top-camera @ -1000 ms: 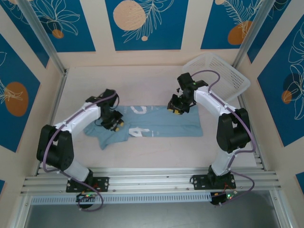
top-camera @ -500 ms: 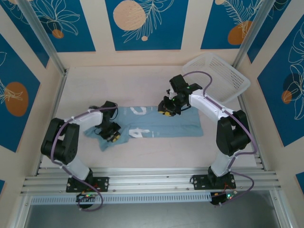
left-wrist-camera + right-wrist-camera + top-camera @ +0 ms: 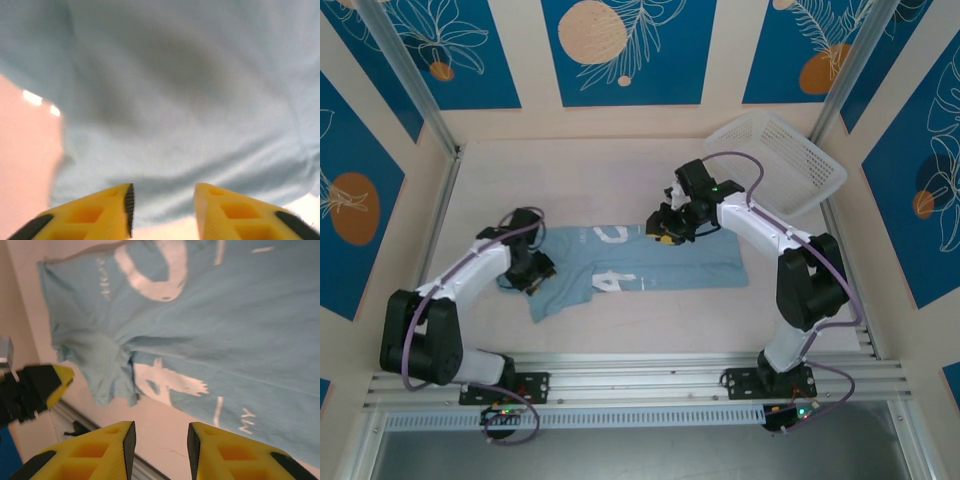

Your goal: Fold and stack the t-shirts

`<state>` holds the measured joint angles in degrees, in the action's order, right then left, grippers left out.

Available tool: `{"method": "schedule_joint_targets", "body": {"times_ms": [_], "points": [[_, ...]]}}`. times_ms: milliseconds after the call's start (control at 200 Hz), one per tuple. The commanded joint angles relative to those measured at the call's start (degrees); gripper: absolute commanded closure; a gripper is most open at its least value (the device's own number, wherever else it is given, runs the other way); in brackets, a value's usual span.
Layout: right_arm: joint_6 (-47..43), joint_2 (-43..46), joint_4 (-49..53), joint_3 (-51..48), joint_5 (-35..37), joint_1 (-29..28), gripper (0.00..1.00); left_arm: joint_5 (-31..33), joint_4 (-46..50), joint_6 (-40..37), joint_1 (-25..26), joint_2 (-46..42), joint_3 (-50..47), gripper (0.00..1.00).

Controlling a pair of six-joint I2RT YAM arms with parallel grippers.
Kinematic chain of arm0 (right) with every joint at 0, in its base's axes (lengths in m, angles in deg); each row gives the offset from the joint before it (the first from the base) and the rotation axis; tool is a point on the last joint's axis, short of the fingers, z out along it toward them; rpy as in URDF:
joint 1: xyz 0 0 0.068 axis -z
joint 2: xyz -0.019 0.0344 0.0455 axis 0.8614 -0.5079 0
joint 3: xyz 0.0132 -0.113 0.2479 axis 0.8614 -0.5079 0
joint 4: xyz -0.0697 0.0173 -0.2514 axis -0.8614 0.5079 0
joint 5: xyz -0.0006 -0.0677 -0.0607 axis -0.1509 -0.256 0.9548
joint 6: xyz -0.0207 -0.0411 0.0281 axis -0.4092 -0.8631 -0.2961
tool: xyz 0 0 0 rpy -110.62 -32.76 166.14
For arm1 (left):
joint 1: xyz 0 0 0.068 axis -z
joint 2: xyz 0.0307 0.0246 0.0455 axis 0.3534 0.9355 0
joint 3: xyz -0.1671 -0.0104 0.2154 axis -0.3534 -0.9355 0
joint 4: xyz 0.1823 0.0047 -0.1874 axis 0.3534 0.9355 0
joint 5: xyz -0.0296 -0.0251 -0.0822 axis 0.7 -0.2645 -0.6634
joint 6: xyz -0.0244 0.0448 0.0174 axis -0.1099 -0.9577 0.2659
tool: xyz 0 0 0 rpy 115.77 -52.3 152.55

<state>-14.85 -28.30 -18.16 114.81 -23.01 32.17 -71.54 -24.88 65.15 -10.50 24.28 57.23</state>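
The pale desk (image 3: 620, 180) is carrying a sky-blue t-shirt (image 3: 670, 265), which is lying spread out, partly folded, reaching from under the left claw (image 3: 535, 272) to beneath and right of the right claw (image 3: 663, 229). A white basket (image 3: 780, 160) is sitting beyond the right claw, to its right.

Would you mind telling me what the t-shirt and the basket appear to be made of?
The t-shirt looks like soft, matte knit fabric, likely cotton: it lies limp with creases and folds. The basket looks like rigid white plastic: its walls are a regular grid of small holes and hold their shape.
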Motion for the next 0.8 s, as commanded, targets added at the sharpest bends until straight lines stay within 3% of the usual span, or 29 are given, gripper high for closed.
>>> {"method": "schedule_joint_targets", "body": {"times_ms": [0, 210, 550, 795], "points": [[-0.16, 2.19, -5.36, -1.66, -7.56, -0.78, 0.65, 2.94, -2.71, -14.81, -5.40, 0.10, 0.61, 0.69], [0.00, 2.08, -6.15, -1.93, -9.38, -0.81, 0.65, 3.01, -5.14, -27.48, -7.95, 2.72, -0.48, 0.77], [1.57, 1.48, -10.27, -1.64, -14.18, -0.90, 0.62, 3.26, -9.68, -30.69, -9.74, 6.93, -2.62, 0.71], [1.67, 1.20, -9.42, -0.70, -13.91, -0.99, 0.62, 3.69, -10.96, -32.82, -10.19, 9.69, -1.23, 0.70]]}}
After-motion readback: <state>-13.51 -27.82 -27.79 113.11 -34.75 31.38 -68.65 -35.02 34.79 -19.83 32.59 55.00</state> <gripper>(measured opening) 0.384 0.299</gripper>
